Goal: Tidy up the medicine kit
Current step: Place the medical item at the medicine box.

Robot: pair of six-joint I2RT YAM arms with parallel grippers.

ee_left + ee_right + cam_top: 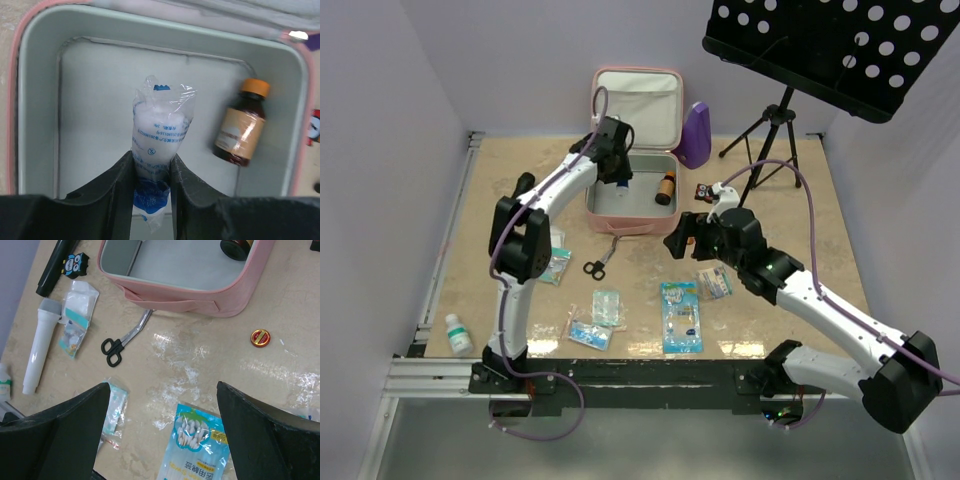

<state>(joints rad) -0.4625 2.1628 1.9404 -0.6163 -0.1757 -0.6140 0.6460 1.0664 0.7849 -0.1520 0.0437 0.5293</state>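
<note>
Nearest, loose on the counter (840, 250): a cotton-swab pack (681, 316), small sachets (592, 330), a white bottle (458, 334), black-handled scissors (597, 263). Just above, spread wide and holding nothing: right jaws, hovering near the swab pack. Farther back, mid-counter, lid propped upright behind it: the medicine kit (625, 222). Over its grey tray, closed on the lower end of a clear cotton sachet (161, 130): left jaws, with the sachet pointing into the tray. Lying at the tray's right side, apart from the sachet: a brown bottle (242, 125). Judged step: placing the sachet into the kit, with most supplies not yet packed. Calls next for lowering, letting go over the bare left part clear of the bottle, then fetching another item from the counter.
</note>
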